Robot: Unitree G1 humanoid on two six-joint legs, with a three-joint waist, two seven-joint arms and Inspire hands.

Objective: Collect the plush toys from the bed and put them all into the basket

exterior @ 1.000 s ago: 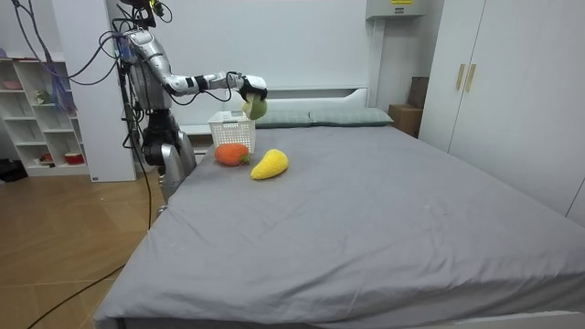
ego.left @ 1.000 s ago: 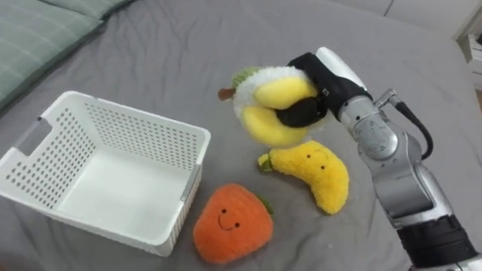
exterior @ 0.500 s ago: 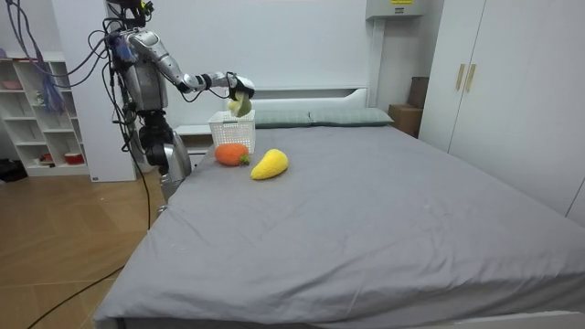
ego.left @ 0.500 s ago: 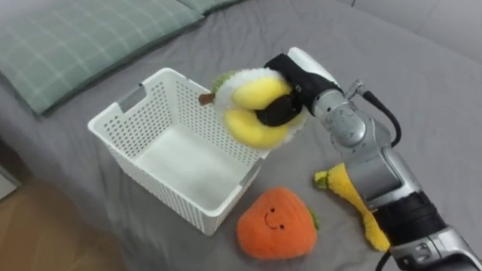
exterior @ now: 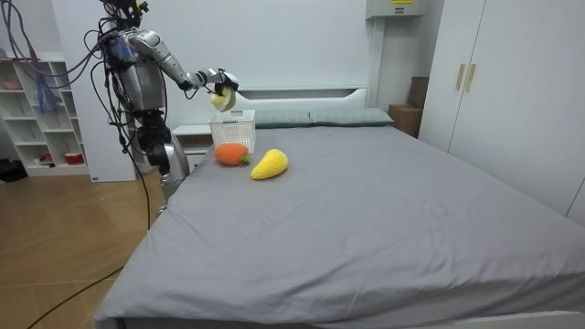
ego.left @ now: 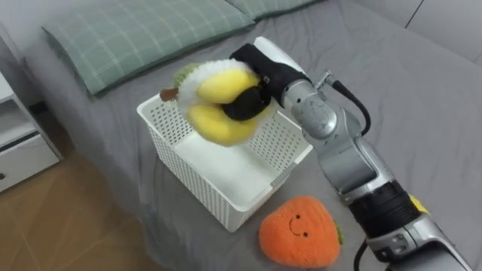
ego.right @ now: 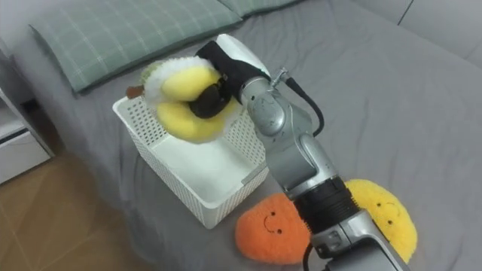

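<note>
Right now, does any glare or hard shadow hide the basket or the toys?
Left eye view: soft, even light, no glare on the white basket, a faint shadow under the orange plush. Right eye view: the right hand and the yellow plush it holds are evenly lit. Room view: bright light over the bed.

The basket (ego.left: 181,162) sat on the bed (ego.left: 422,98), with a pillow (ego.left: 143,34) behind it. The right hand (ego.left: 258,69) held a plush toy (ego.left: 215,113) above the basket. A round plush (ego.left: 297,232) lay before the basket, and a banana plush (ego.right: 384,214) lay to that plush's right.
</note>
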